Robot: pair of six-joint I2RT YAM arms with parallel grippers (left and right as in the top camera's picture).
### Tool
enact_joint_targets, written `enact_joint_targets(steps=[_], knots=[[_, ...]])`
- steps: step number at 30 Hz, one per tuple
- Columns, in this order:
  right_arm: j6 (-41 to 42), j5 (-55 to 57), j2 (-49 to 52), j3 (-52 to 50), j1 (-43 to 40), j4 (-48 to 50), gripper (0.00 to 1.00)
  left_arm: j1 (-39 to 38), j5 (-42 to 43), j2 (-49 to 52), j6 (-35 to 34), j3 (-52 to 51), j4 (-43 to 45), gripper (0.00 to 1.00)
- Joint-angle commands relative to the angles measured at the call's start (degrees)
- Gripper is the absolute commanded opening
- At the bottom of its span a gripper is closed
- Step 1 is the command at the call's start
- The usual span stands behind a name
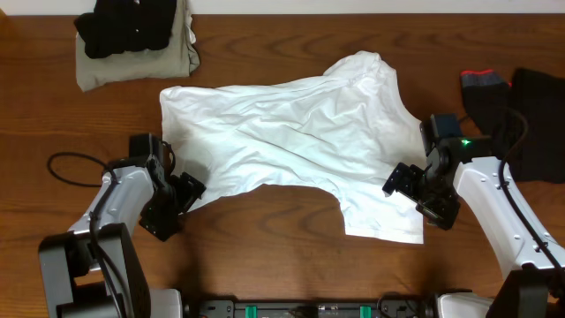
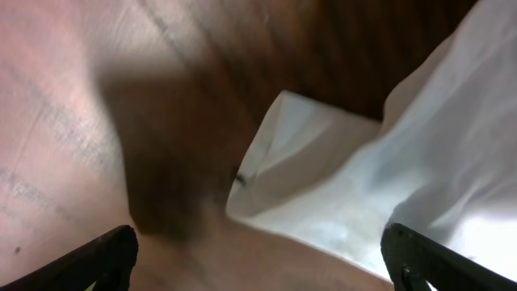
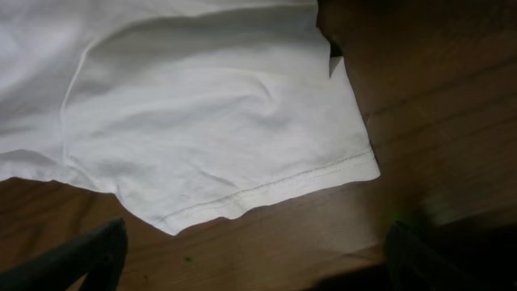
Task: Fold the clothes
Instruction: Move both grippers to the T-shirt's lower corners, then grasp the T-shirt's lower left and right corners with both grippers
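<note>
**Desk:** What is the step here, and how is it done well?

**Photographer:** The white shirt [image 1: 291, 132] lies rumpled across the middle of the wooden table [image 1: 282, 265], between the two arms and not yet folded. The step, as I judge it, is taking hold of its near edge. Done well, each arm settles on a true landmark. The left goes for the turned-over corner [image 2: 279, 149] lying ahead of its fingers, the right for the stitched hem [image 3: 307, 182] just beneath it. Each pinches the full thickness of the edge, low against the wood. Both then lift together, so the thin cloth draws taut rather than bunching.

**Desk:** And the grippers?

**Photographer:** The left gripper [image 1: 188, 188] sits at the shirt's lower left edge with its jaws wide apart and nothing between them. Whether a finger brushes the cloth I cannot tell. The right gripper [image 1: 399, 179] is spread just as wide over the shirt's lower right part — empty too.

**Desk:** The other clothes?

**Photographer:** A black bundle [image 1: 128, 26] rests on a khaki garment [image 1: 132, 69] at the far left, and a dark garment [image 1: 534, 115] lies at the right edge — all clear of the shirt.
</note>
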Motion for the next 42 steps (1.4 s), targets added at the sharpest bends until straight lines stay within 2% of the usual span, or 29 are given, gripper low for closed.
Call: enact_joint_targets(steps=[1,13,21,35,42], knots=[[-0.79,-0.20,-0.17,-0.31,0.33,0.07,0.99,0.20,-1.40,0.83,-0.55,-0.24,1.01,0.98],[-1.81,1.46,-0.17,-0.31,-0.35,2.82,0.99,0.20,-3.17,3.21,-0.52,-0.24,1.73,0.98],[-4.50,2.32,-0.15,-0.31,-5.42,9.11,0.99,0.20,-3.10,4.90,-0.55,-0.24,2.82,0.98],[-7.87,5.16,-0.15,-0.37,-6.43,8.35,0.98,0.20,-3.10,4.90,-0.55,-0.24,2.97,0.99],[-9.75,5.11,-0.13,-4.66,-6.43,16.28,0.93,0.20,-3.10,4.90,-0.52,-0.24,2.95,0.98]])
